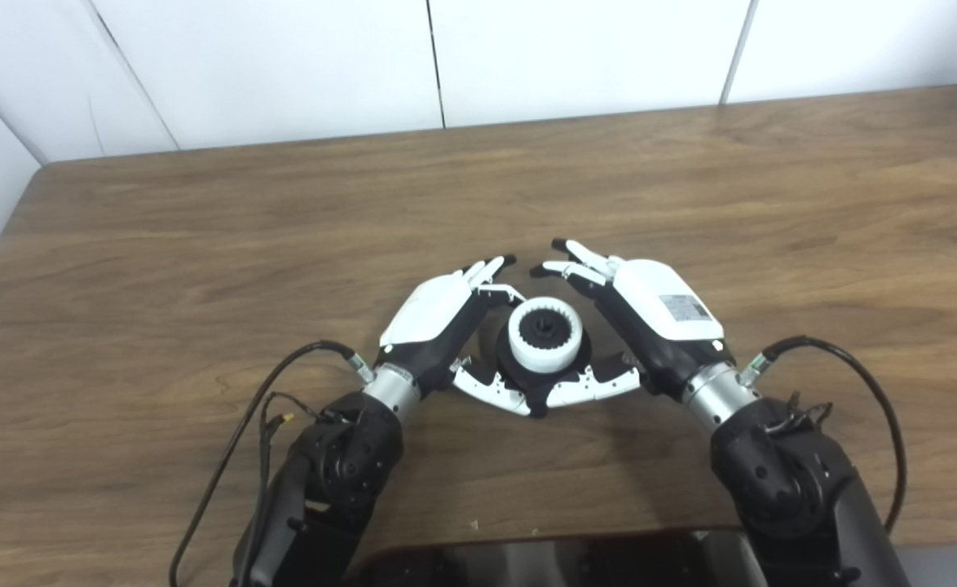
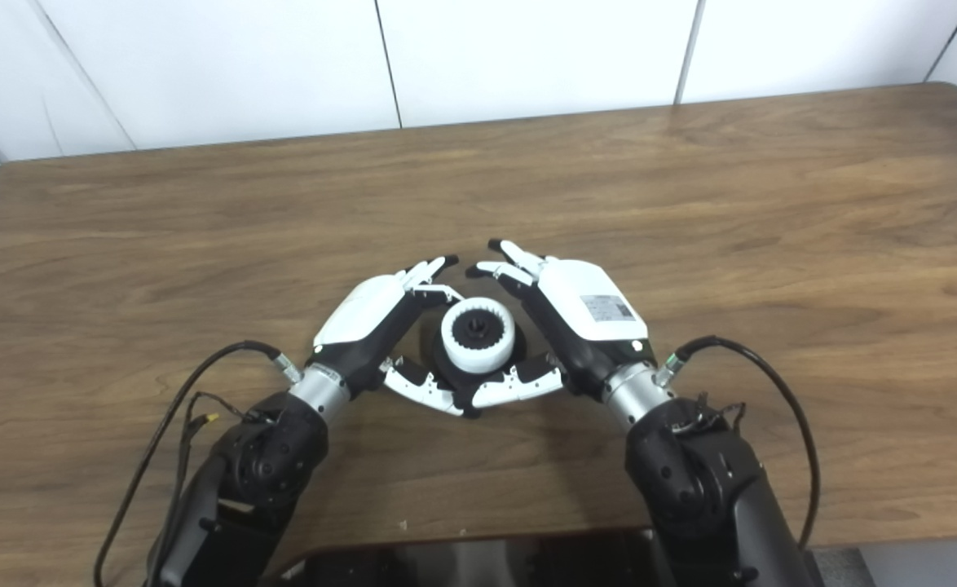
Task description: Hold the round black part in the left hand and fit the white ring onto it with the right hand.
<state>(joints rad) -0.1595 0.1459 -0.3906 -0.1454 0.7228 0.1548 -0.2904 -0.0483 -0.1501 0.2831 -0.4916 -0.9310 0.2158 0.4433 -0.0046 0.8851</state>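
We see the white ring (image 1: 545,334) already seated on the round black part (image 1: 545,377), low in the centre of the frame on the table (image 1: 201,244). Our left hand (image 1: 438,326) and right hand (image 1: 650,318) flank it, the left holding the black part, the right opening and letting go. Next, we judge, comes withdrawing without nudging it.

The two hands are closing in the black part (image 1: 545,373) and the white ring (image 1: 545,334) sitting on it: the left hand (image 1: 438,318) is blocking its left side, the right hand (image 1: 650,314) its right, and both thumbs are lying across the near side. Only a narrow gap between the fingertips at the far side and the space straight above are staying free. The table (image 1: 201,244) all around is lying bare.
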